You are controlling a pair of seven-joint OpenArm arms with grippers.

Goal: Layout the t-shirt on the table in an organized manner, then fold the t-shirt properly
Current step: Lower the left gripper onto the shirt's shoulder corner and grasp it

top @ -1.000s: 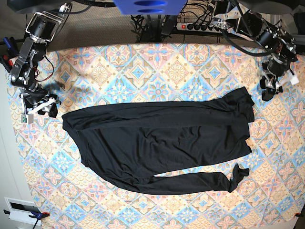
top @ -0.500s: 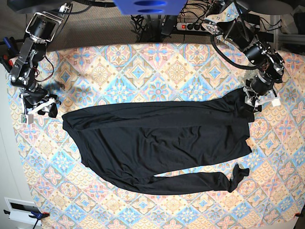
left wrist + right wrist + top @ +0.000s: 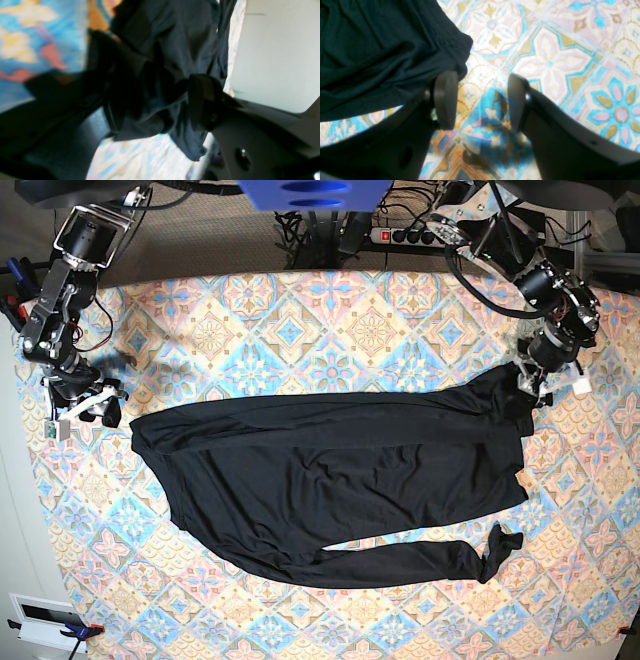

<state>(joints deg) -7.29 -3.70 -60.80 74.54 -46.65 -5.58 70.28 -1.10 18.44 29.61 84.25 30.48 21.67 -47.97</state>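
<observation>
Left gripper (image 3: pixel 160 100): jaws spread, bunched black cloth lying between them at the t-shirt's (image 3: pixel 330 480) upper corner on the base view's right; not yet pinched shut, by the look of it. Right gripper (image 3: pixel 482 100): jaws spread over bare table (image 3: pixel 557 62), just beside the garment's edge; holding nothing. T-shirt: spread lengthwise across the table's middle, one sleeve trailing below. Advice: close on a single layer at the corner, then pull outward gently. Obscured: left wrist view blurred; layer count between the fingers unreadable.
</observation>
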